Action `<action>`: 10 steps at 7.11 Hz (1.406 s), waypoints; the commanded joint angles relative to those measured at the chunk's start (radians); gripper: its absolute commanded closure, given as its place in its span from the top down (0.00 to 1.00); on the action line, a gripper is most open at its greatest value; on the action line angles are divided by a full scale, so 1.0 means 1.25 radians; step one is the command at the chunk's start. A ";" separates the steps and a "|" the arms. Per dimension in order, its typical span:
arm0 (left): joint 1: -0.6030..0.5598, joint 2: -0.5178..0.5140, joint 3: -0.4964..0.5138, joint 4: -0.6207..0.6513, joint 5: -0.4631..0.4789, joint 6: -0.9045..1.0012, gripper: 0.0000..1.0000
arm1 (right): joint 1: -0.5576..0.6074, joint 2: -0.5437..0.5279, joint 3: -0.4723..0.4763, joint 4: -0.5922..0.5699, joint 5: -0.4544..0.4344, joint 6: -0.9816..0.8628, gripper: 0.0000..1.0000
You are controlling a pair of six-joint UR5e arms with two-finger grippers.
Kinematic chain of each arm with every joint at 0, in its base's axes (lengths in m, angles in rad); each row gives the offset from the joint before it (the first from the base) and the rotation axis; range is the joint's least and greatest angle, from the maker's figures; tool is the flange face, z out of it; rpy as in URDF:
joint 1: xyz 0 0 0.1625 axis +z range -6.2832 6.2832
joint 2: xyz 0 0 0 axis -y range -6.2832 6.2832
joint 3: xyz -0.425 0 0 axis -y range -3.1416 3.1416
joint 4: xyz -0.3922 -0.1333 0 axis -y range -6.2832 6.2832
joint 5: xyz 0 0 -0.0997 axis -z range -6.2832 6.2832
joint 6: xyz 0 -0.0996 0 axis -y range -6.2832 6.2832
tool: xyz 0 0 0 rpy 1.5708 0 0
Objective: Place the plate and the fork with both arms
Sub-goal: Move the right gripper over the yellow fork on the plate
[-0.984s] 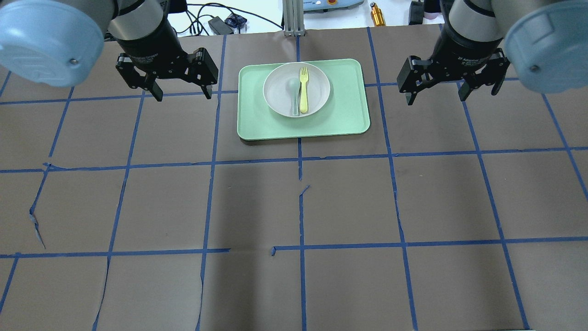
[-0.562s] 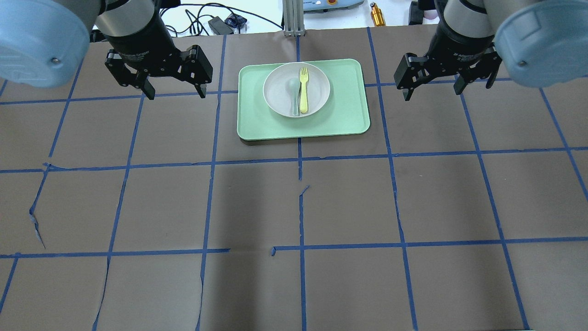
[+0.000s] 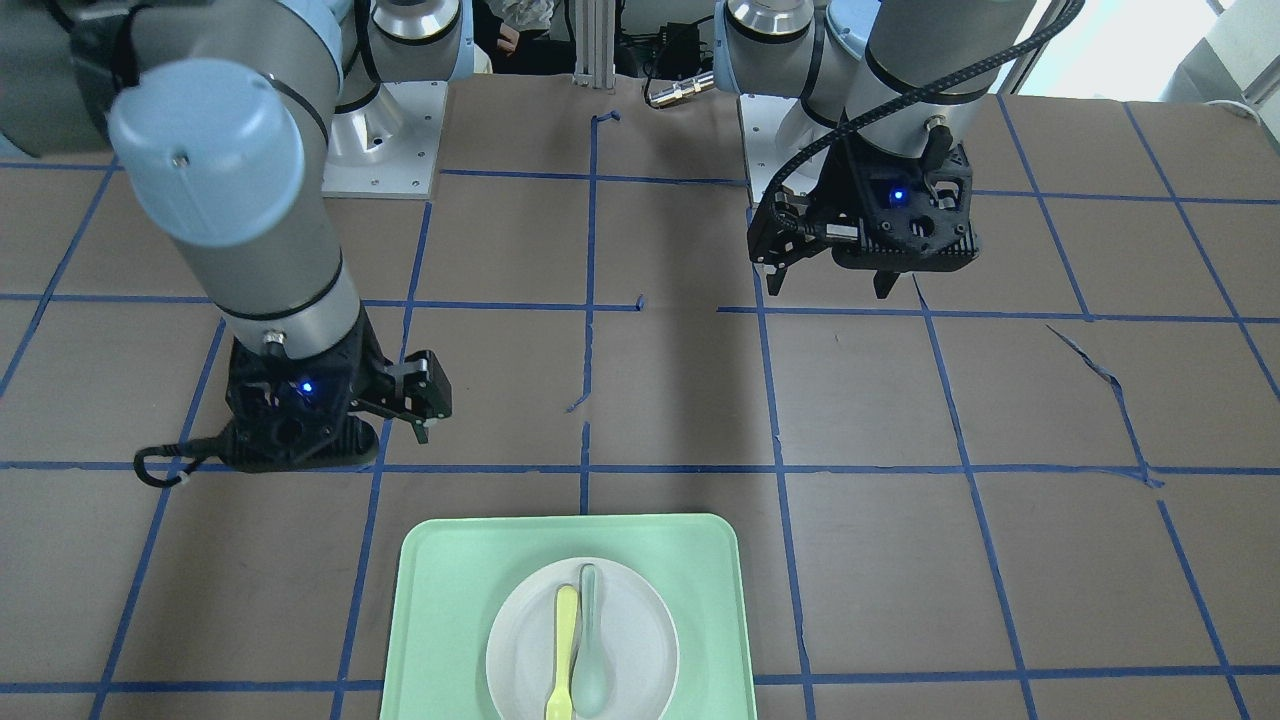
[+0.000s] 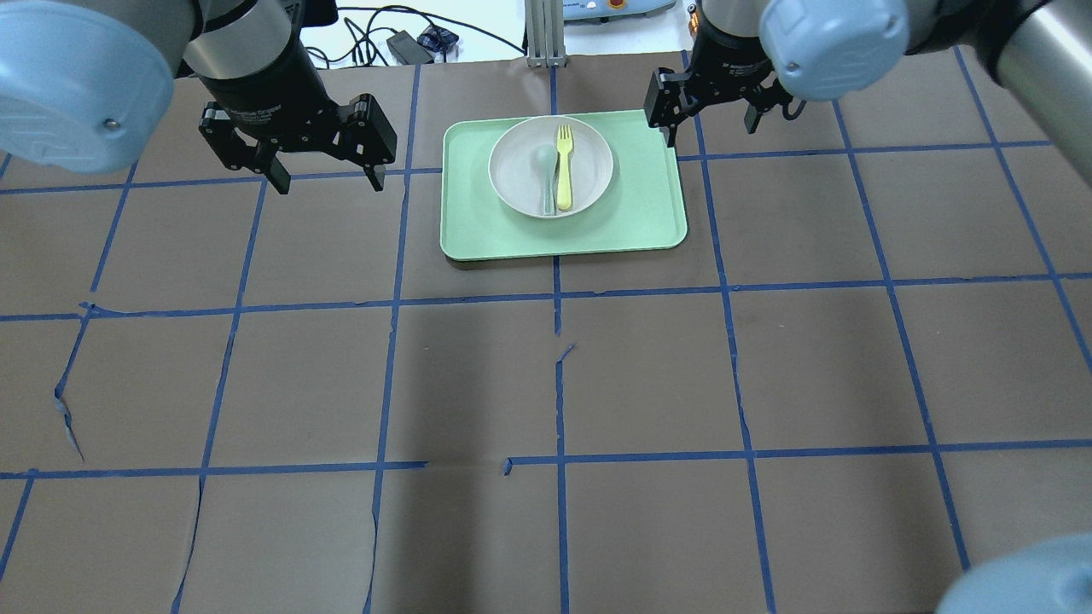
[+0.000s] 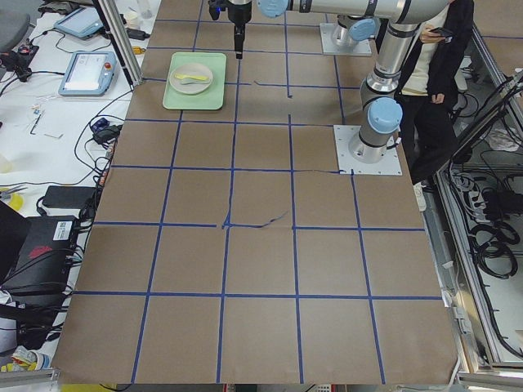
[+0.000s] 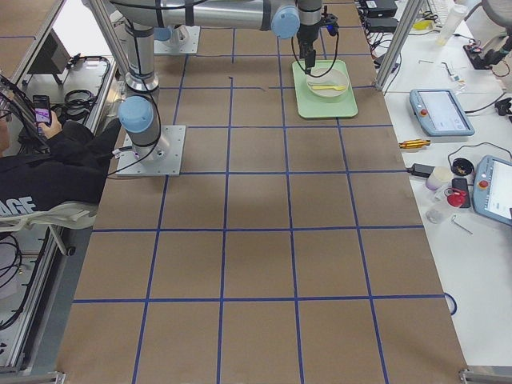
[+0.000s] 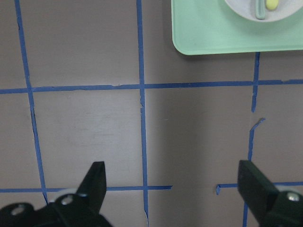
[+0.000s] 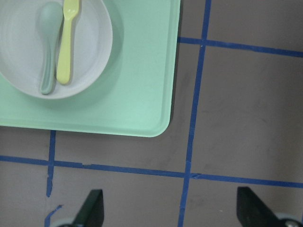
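The off-white plate (image 4: 589,175) sits on the mint-green tray (image 4: 640,213) at the far middle of the table. The yellow fork (image 4: 564,166) lies in the plate beside a grey-green spoon (image 4: 546,175). My left gripper (image 4: 327,181) is open and empty, left of the tray, above the table. My right gripper (image 4: 711,130) is open and empty by the tray's far right corner. The right wrist view shows the plate (image 8: 90,52), the fork (image 8: 66,42) and the tray (image 8: 142,94) ahead of the open fingers (image 8: 92,213). The left wrist view shows the tray's corner (image 7: 203,33), the plate's edge and the ends of the spoon and fork.
The brown table top has a blue tape grid. An aluminium post (image 4: 542,34) and cables (image 4: 375,34) stand beyond the far edge. A person (image 5: 433,73) stands behind the robot's bases. Control pendants (image 6: 436,112) lie on a side table.
My right gripper has moved left and farther back, from well right of the tray to its far right corner. My left gripper has hardly moved. Plate, fork and spoon are unmoved.
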 commanded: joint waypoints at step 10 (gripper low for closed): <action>-0.001 0.005 -0.026 0.001 -0.002 -0.005 1.00 | 0.103 0.396 -0.227 -0.178 0.014 0.192 0.51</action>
